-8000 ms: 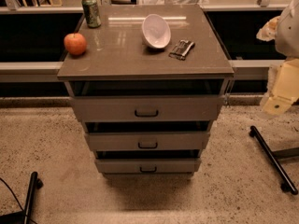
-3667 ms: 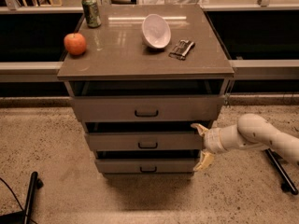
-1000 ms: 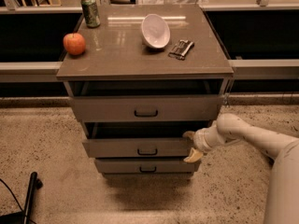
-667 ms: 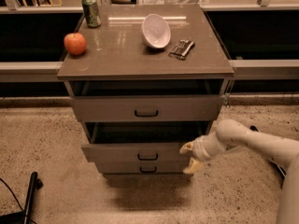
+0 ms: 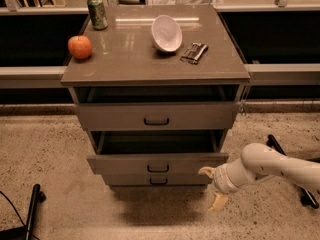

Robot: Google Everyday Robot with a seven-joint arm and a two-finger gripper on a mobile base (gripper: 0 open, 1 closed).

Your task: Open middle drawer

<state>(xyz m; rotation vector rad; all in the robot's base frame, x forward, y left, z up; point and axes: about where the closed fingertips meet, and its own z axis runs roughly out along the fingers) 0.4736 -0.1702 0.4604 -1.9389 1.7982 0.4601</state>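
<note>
The middle drawer is pulled well out of the grey-brown cabinet, and its dark inside shows above its flat front. Its small black loop handle faces me. My gripper is at the lower right corner of that drawer front, on a white arm coming in from the right. Its two tan fingers are spread apart, the upper fingertip against the front's lower right edge and the lower one hanging below. It holds nothing.
The top drawer stands slightly out; the bottom drawer sits just under the middle one. On the cabinet top are an apple, a green can, a white bowl and a dark packet. Black stand legs lie on the floor at left and right.
The middle drawer has slid farther out toward me. My gripper has moved down and toward me along the drawer's right front corner.
</note>
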